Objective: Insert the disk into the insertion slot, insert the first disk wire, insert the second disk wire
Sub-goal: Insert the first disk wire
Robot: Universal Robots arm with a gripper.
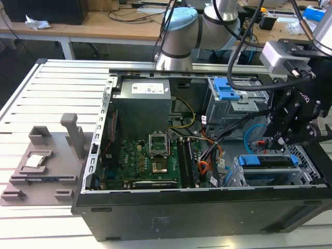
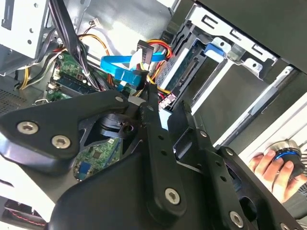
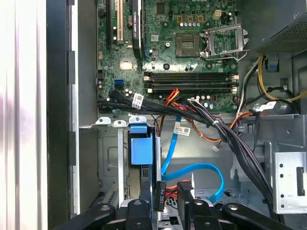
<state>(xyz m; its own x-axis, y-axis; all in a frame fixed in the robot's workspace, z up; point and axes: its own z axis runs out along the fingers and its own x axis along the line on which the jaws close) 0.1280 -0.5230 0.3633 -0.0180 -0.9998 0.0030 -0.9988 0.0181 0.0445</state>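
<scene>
The gripper hangs by the disk; I can't tell whether it grips anything. It could snag the looping second disk wire.

Silver arm, pale blue joint caps, black cables; black claw, silver screws

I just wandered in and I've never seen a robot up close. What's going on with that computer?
A robot arm's gripper hangs inside an open computer case. The disk, in its blue caddy, already sits in the insertion slot of the silver cage. The gripper is down among the cables beside it, closest to the light blue cable and the red-orange wire bundle. Whether either is plugged in can't be seen.
</scene>
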